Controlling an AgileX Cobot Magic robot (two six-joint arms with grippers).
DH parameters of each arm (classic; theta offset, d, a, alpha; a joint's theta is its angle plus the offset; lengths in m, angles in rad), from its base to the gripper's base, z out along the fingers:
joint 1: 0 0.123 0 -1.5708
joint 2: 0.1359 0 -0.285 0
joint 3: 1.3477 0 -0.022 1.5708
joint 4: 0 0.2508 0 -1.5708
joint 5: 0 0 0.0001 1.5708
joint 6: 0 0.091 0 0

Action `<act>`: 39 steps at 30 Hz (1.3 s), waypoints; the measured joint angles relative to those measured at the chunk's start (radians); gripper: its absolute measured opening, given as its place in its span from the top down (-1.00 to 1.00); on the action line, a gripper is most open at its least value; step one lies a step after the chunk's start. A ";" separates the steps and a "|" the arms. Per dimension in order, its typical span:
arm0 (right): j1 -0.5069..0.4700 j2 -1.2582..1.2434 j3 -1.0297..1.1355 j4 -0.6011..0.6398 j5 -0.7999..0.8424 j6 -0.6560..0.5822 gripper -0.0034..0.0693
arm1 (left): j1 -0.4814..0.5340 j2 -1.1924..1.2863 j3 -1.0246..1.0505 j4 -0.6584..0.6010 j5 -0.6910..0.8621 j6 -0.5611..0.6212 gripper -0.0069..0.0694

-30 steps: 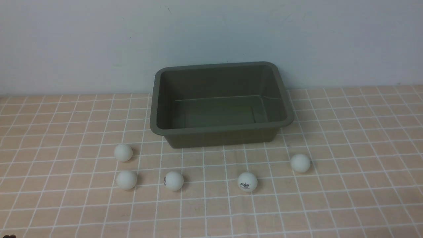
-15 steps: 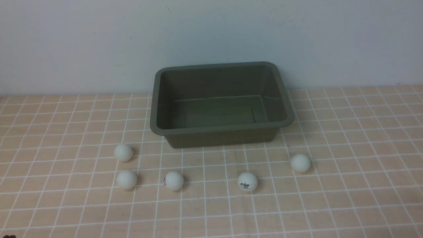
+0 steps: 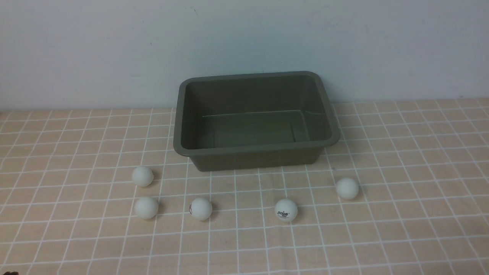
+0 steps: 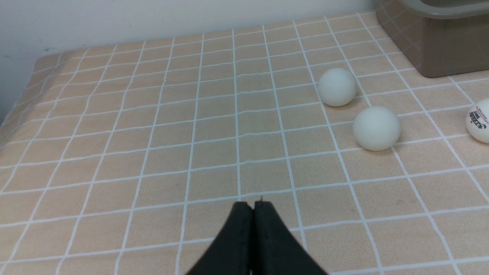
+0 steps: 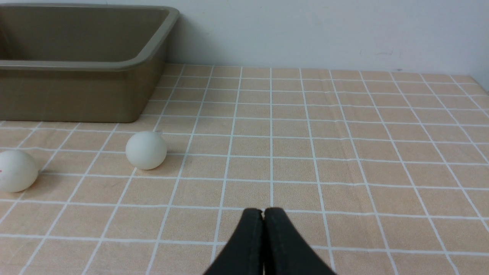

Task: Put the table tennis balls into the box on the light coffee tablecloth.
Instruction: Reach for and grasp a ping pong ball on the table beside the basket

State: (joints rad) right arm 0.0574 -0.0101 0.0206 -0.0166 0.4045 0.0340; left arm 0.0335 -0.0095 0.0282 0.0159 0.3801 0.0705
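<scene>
Small white matte table tennis balls (image 3: 201,208) look light, smooth and roll-prone, so pinch across the middle. Both the left gripper (image 4: 252,204) and right gripper (image 5: 263,211) sit closed, empty.

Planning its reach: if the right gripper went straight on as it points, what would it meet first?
Probably only bare tablecloth, then the wall; the nearest ball and the box lie off that line.

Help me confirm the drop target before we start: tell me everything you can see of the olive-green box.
The box is a rectangular olive-green bin, plastic by its look, with rounded corners, a rolled rim and walls tapering to a flat floor. It stands upright, open and empty, on the checked tablecloth, its back edge close to the pale wall. Nothing else touches it; the nearest ball lies apart in front.
</scene>
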 joint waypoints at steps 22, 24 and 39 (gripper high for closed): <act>0.000 0.000 0.004 0.017 -0.043 0.002 0.94 | 0.000 0.000 0.000 0.000 0.000 0.000 1.00; 0.000 0.000 0.006 0.056 -0.089 0.004 0.94 | 0.000 0.000 0.000 0.000 0.000 0.000 1.00; 0.000 0.000 -0.318 0.175 -0.081 0.022 0.94 | 0.000 0.000 0.000 0.000 0.000 0.000 1.00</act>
State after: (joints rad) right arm 0.0574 -0.0101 -0.2974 0.1584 0.3234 0.0562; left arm 0.0335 -0.0095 0.0282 0.0159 0.3801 0.0705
